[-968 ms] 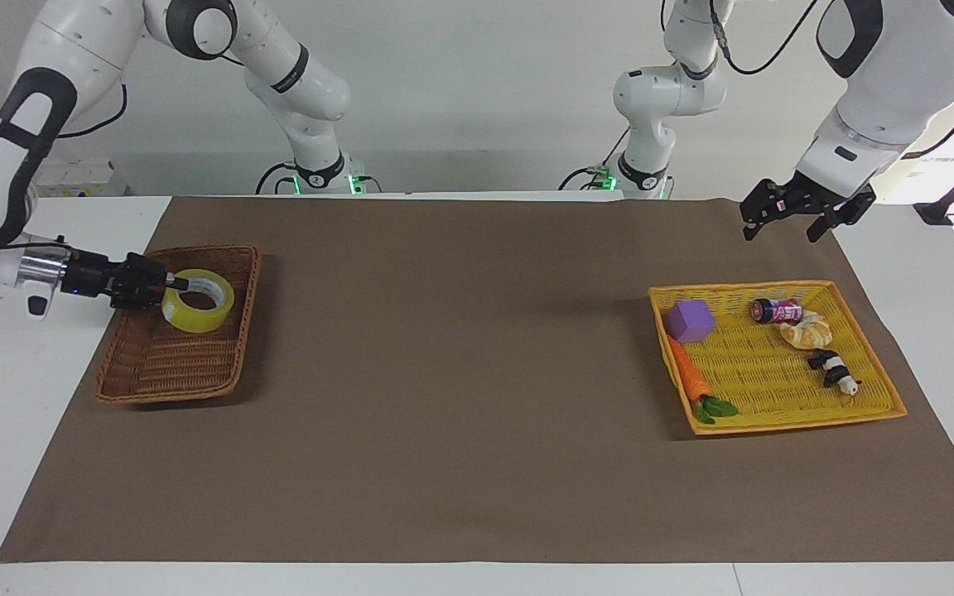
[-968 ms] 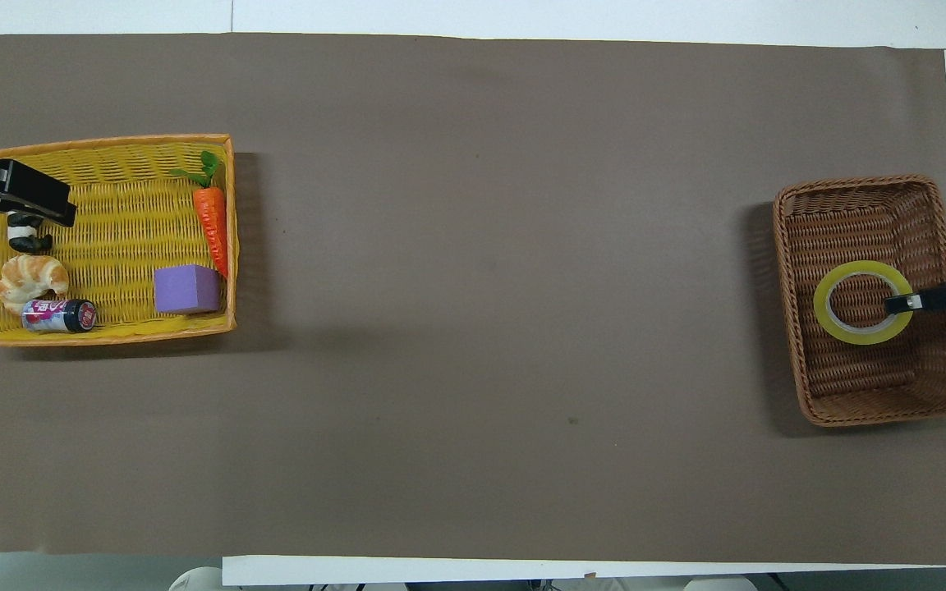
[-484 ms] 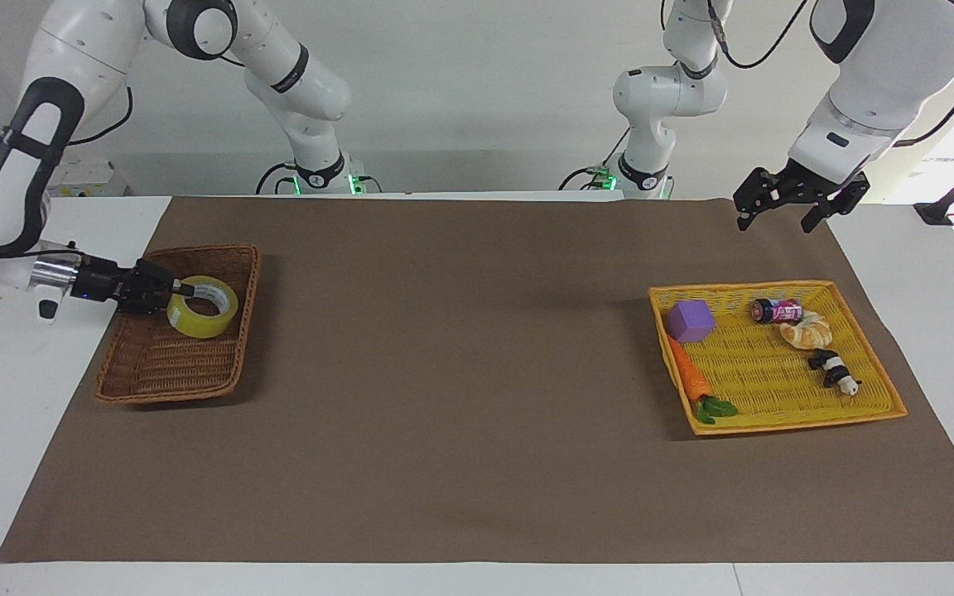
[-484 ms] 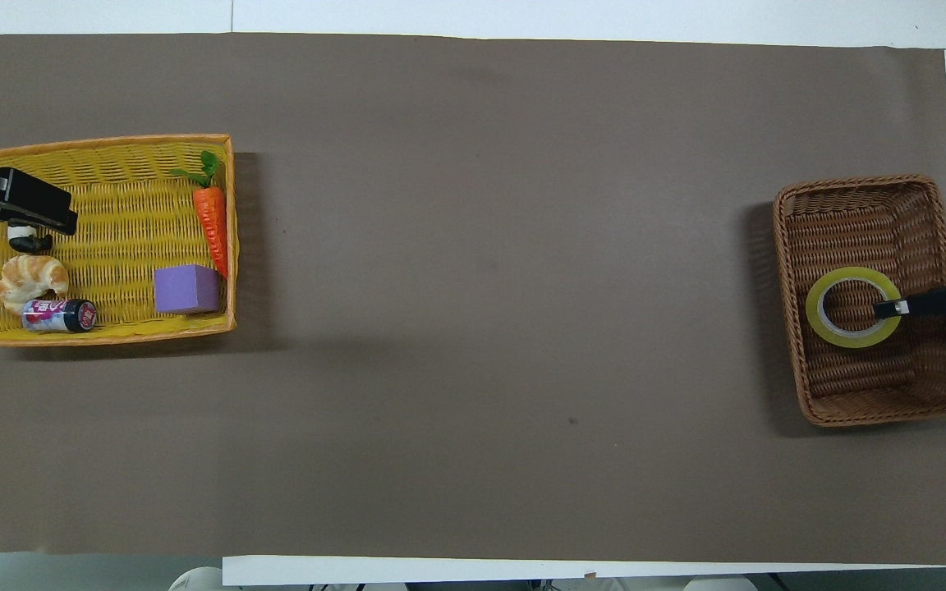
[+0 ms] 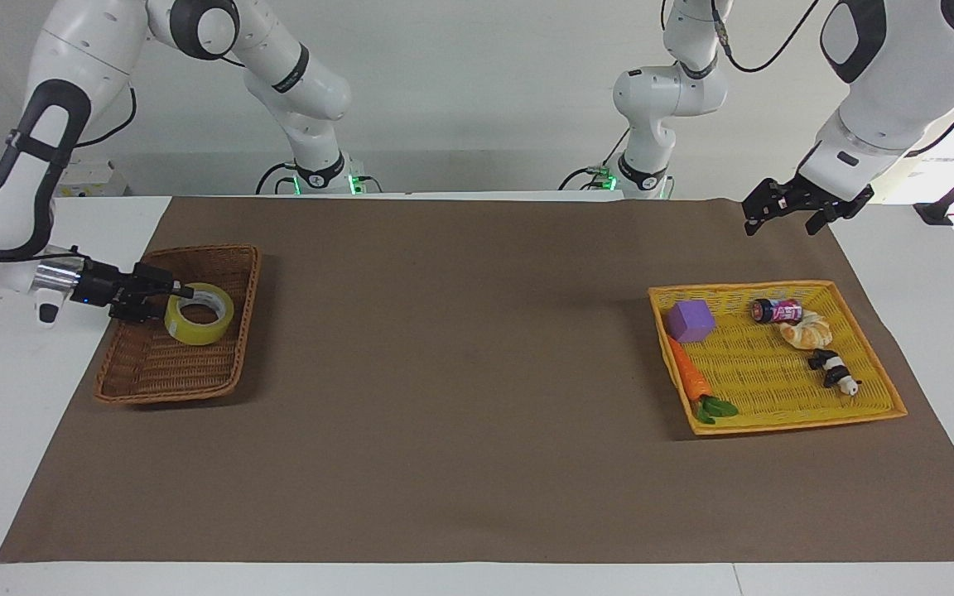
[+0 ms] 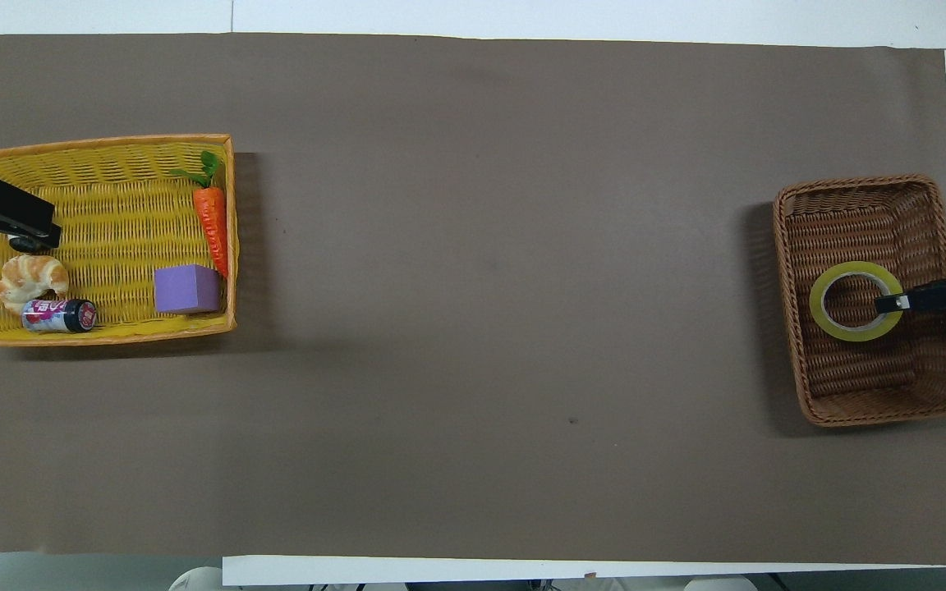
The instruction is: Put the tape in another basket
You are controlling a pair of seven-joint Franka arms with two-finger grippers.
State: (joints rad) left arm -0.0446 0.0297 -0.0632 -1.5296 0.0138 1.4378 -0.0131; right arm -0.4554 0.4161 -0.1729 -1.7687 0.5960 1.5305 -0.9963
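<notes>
The yellow tape [image 5: 196, 331] sits low in the brown wicker basket [image 5: 164, 374] at the right arm's end of the table, tipped slightly. My right gripper [image 5: 181, 294] comes in level from the side and is opening at the roll's wall, one finger across its rim. In the overhead view the tape [image 6: 819, 305] lies in the middle of the basket [image 6: 867, 379] with the right gripper [image 6: 888, 303] over its edge. My left gripper [image 5: 782, 222] hangs open and empty in the air; in the overhead view the left gripper [image 6: 29, 226] is over the yellow basket's outer edge.
The yellow plastic basket [image 5: 792, 422] at the left arm's end holds a carrot [image 5: 688, 377], a purple cube [image 5: 690, 320], a can [image 5: 777, 311], a croissant [image 5: 807, 333] and a panda toy [image 5: 833, 370]. A brown mat [image 5: 460, 372] covers the table.
My right gripper has lowered the tape into the wicker basket, and the roll stayed nearly flat. My left gripper shifted a little in the air.
</notes>
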